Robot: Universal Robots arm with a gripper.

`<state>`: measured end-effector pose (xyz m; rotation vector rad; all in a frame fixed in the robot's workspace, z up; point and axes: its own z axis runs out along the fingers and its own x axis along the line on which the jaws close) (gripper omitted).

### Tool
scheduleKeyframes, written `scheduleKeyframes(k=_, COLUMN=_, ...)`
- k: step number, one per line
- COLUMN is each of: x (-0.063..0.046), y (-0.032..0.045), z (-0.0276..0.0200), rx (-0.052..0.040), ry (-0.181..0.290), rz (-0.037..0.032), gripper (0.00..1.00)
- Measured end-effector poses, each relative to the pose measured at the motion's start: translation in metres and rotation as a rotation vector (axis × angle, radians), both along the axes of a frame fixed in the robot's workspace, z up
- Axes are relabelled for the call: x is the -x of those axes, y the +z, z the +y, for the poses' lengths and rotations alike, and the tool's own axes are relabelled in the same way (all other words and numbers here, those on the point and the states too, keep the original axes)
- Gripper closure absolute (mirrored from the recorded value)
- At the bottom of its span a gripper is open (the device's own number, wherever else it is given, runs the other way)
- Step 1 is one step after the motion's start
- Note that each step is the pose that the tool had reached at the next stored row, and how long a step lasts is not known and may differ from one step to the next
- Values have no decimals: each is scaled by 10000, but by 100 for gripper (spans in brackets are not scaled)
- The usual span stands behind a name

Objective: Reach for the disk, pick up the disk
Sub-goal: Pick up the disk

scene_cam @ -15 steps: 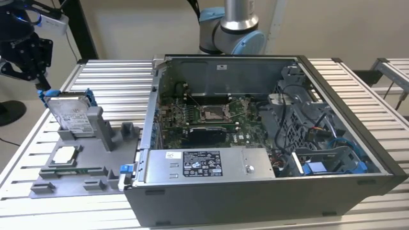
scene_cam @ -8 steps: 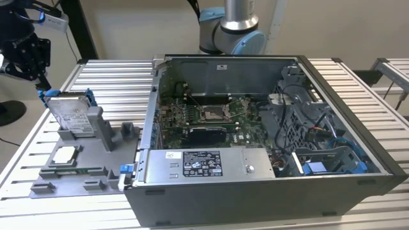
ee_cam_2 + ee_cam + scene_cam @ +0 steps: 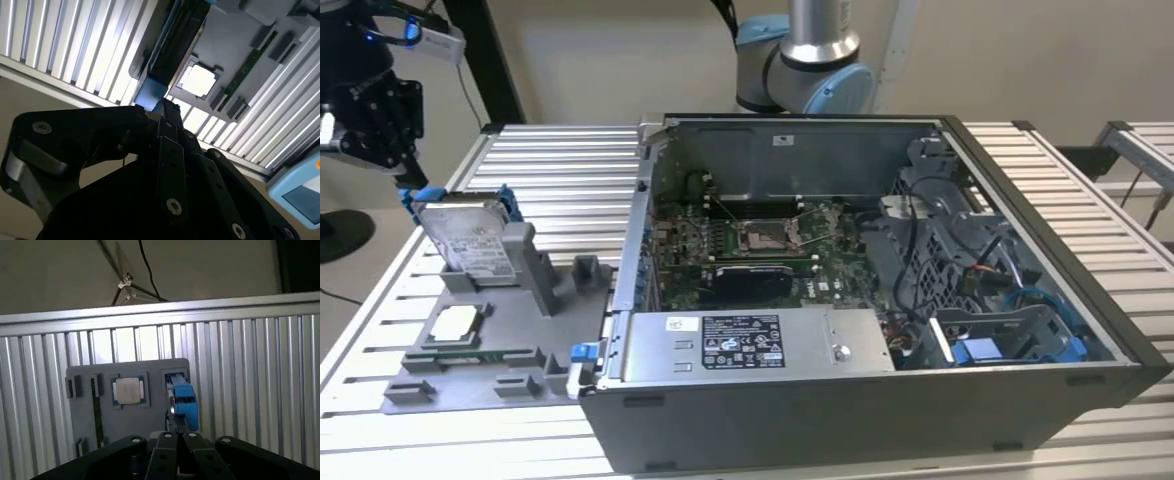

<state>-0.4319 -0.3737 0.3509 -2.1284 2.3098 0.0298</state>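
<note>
Hand (image 3: 411,184) hangs just above the upright disk (image 3: 470,240), grip impossible to tell; the first wrist view adds a chip (image 3: 129,390) ahead of it.

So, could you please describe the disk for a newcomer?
Start at the open computer case; to the exterior view's left of it lies a grey fixture tray. The disk stands on edge in that tray, just below the tool. Unlike the flat square chip nearby, it is an upright silver slab edged in blue.
</note>
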Motion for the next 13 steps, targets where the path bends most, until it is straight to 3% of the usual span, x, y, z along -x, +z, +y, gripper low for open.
scheduleKeyframes(k=10, x=-75, y=-2, z=0, rx=-1, ry=209, rz=1, gripper=100)
scheduleKeyframes(k=11, x=-77, y=-2, z=0, rx=-2, ry=209, rz=0, gripper=0)
scheduleKeyframes(k=13, x=-80, y=-2, z=0, rx=-1, ry=209, rz=0, gripper=0)
